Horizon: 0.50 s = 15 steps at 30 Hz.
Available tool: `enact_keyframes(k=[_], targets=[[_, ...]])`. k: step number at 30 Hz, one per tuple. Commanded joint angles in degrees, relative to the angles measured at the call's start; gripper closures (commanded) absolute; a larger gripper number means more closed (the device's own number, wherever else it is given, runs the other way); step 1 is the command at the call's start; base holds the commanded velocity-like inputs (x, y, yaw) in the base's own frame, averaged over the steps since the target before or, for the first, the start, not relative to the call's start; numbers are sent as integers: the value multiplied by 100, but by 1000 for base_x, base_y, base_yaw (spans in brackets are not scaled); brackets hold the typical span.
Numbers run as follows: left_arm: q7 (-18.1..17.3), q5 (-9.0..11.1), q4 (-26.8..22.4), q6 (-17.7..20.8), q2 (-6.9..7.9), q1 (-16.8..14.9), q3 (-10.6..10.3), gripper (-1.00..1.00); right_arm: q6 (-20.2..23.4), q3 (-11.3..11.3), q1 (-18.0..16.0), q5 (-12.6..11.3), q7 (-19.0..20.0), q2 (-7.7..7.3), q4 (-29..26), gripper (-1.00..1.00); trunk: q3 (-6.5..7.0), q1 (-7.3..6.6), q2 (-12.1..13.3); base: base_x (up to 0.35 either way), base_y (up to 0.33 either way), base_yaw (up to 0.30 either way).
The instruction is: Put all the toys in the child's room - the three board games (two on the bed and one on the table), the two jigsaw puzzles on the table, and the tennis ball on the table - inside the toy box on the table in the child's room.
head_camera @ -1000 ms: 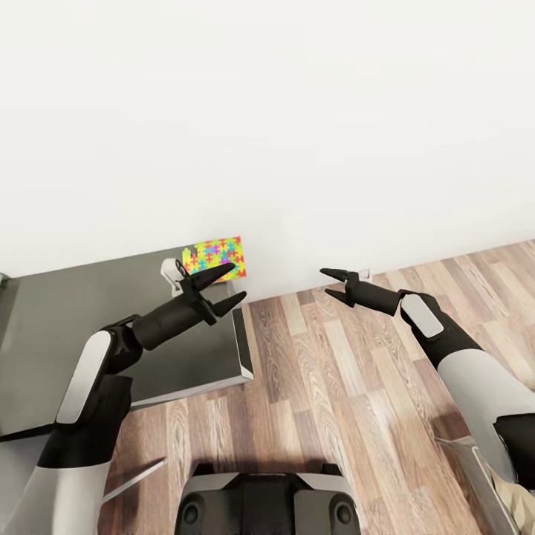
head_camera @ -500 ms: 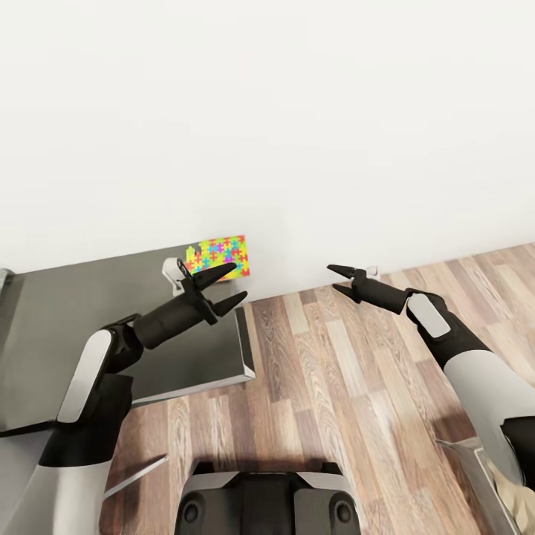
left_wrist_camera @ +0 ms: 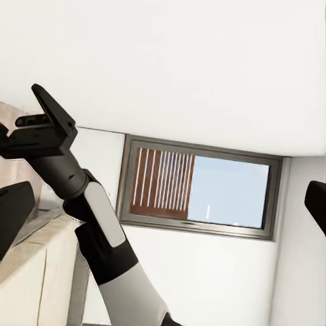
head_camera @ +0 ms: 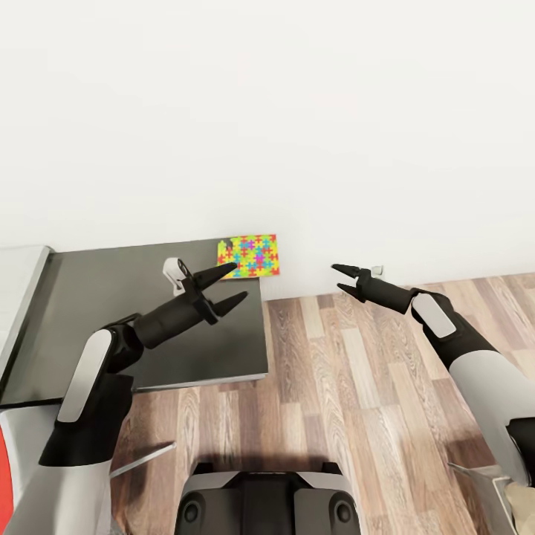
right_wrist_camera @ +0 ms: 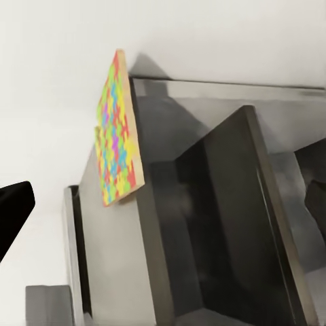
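One jigsaw puzzle (head_camera: 249, 255) lies just beyond spread left end effector (head_camera: 232, 282); nothing gripped.

A plain white wall (head_camera: 297, 111) takes up the upper half of the head view, evenly lit and bare. Where it meets the ground, a wood-plank floor (head_camera: 357, 416) begins, its boards brown and grey-streaked, running away from the wall. A small pale bracket sits on the right gripper. Left of the floor, pushed against the wall, stands a dark grey cabinet top (head_camera: 111, 312) with a thin pale edge; a lighter grey surface (head_camera: 18, 290) adjoins its far left side. In the left wrist view, a dark-framed window (left_wrist_camera: 200, 187) is set in a white wall, showing brown slats and pale blue sky.
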Motion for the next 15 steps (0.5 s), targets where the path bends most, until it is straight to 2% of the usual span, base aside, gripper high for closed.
enact_keyframes(k=[1,15], targets=[[58,50,-1,8,5,-5,-5,-100,8,21,-3,-23,9,-25,2,-100,-7,3,-9,0,0,281],[164,50,-1,8,4,-6,-2,-100,5,21,-8,-24,3,-89,22,-100,-7,3,-9,0,0,289]])
